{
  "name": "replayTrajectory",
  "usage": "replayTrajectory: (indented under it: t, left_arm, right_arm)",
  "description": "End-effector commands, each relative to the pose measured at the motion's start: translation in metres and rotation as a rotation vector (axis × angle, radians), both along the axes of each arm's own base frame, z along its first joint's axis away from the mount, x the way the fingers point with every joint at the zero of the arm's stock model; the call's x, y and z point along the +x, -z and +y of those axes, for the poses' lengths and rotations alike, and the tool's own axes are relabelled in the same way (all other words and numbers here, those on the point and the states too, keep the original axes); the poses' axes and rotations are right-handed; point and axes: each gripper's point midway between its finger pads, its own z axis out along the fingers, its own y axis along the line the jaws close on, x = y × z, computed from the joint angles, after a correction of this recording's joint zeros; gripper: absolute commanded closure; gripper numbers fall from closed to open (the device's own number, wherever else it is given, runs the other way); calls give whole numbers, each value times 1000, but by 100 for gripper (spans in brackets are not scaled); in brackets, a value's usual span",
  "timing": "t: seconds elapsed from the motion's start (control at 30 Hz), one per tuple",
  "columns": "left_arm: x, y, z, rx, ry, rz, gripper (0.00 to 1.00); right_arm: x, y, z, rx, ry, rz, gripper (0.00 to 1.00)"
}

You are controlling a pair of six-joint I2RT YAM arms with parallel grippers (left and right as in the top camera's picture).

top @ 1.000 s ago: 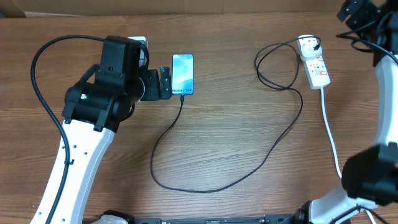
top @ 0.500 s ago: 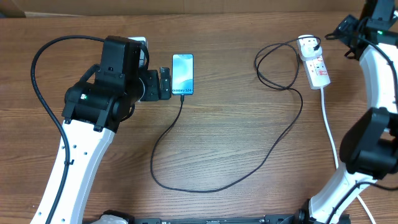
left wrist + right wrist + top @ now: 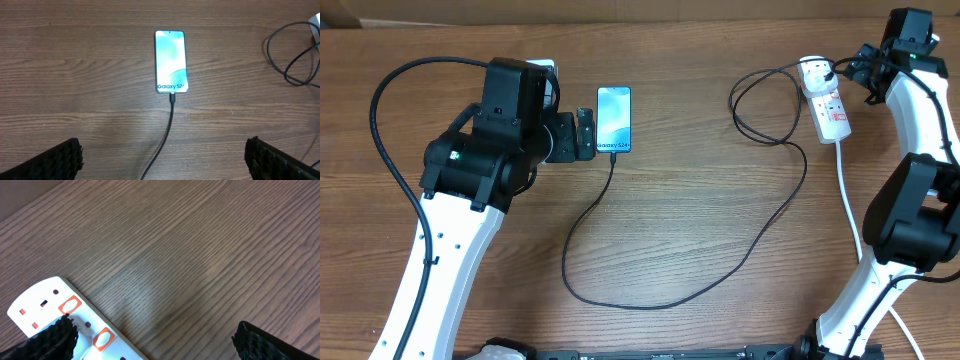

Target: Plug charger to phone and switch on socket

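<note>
Overhead view: phone (image 3: 614,118) lies on bench (image 3: 700,200), screen lit, charger (image 3: 670,303) tip already at its lower edge, seems plugged. We judge only switching remains. Far right sits socket (image 3: 828,100); right pincer (image 3: 160,340) hovers by its end, fingers wide apart, holding nothing. Near phone, left pincer (image 3: 165,167) also apart. Risk: we press beside red switch (image 3: 70,305), or push strip sideways; it slides on wood, tugs cable, connector leaves phone.
</note>
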Motion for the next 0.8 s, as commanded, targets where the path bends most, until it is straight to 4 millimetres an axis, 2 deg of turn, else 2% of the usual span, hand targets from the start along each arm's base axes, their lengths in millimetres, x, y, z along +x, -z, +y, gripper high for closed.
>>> replayTrajectory:
  t: [0.0, 0.13, 0.3, 0.47, 0.77]
  left_arm:
    - [0, 3, 1, 4, -16, 5, 0]
    - [0, 3, 1, 4, -16, 4, 0]
    - [0, 3, 1, 4, -16, 4, 0]
    - [0, 3, 1, 4, -16, 5, 0]
    - [-1, 3, 2, 4, -16, 6, 0]
  right_arm:
    - [-6, 19, -2, -4, 6, 38, 0]
    - [-9, 30, 0, 5, 4, 58, 0]
    - [-5, 46, 11, 71, -40, 67, 0]
    - [-4, 63, 10, 73, -38, 91, 0]
    - [-4, 67, 10, 73, -40, 93, 0]
